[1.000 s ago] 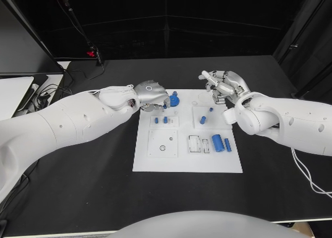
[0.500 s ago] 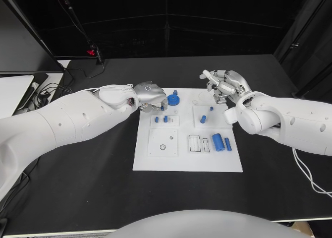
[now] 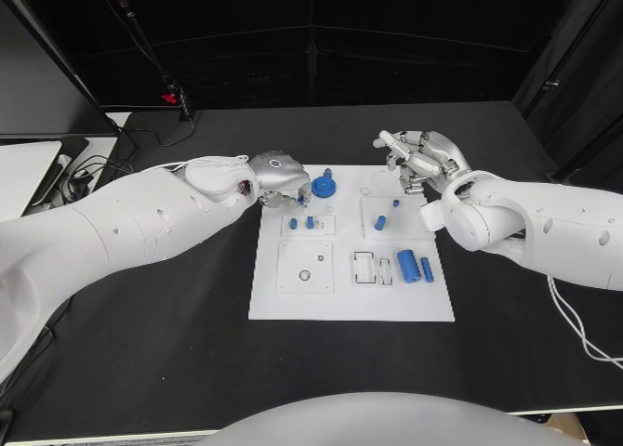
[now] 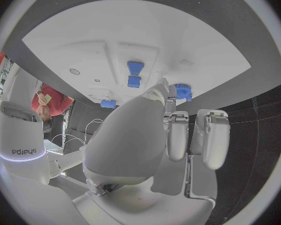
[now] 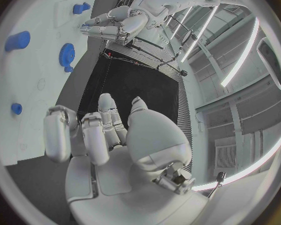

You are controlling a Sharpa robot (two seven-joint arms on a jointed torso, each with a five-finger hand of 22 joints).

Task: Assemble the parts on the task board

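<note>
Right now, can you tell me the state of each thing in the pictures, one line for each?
Left hand: at the task board's far left corner, fingers curled, holding a small blue part.
Right hand: above the far right edge, fingers curled, holding nothing.
Blue gear: seated on the task board.
Large blue cylinder: lying flat.

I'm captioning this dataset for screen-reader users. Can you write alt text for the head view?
Two white robot arms reach over a white task board on a black table, the left hand and right hand both at its far end. Small blue parts sit on the board, including a gear and a cylinder.
</note>
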